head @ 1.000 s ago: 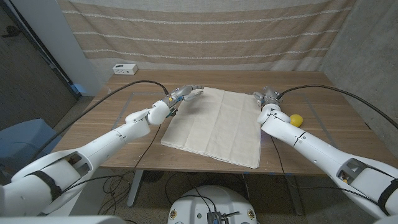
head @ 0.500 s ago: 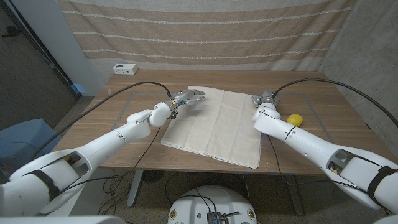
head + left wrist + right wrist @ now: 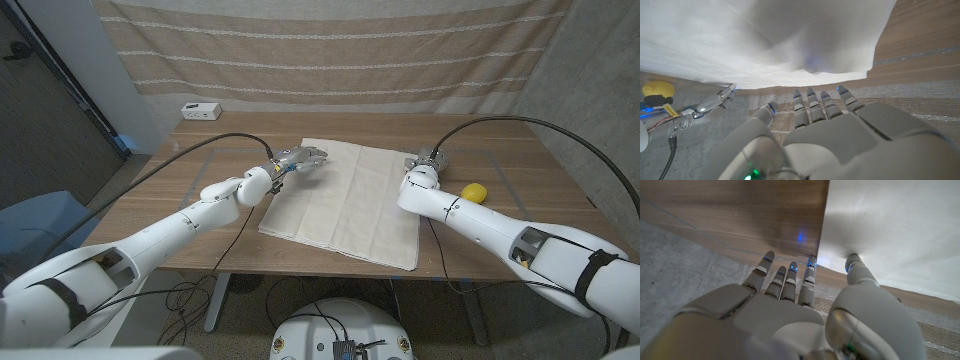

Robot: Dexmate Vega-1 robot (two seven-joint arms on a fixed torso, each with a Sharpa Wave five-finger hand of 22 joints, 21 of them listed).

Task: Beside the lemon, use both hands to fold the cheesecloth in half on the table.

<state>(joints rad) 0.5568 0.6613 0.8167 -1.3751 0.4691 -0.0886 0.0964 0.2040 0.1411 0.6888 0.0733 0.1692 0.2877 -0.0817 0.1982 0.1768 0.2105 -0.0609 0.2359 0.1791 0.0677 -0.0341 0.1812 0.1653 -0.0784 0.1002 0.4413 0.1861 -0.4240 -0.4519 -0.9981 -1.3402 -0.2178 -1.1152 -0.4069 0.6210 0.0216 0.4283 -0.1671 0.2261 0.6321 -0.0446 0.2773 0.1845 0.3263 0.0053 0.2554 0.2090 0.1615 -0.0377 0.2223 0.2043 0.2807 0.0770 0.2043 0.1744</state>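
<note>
Both hands hover at the cheesecloth's far corners, holding nothing. That cloth lies spread and unfolded across the middle of the head view, on the wooden table. The left hand, upper centre-left, reaches over the far left corner with fingers extended and apart. The right hand, upper centre-right, sits by the far right edge; the right wrist view shows its fingers open, tips near the cloth's edge. The lemon lies just right of the cloth. My judgement: this is the reach before grasping; next, each hand must pinch its corner. The left wrist view shows the cloth's edge beyond the left fingertips, untouched, which the head view leaves unclear.
</note>
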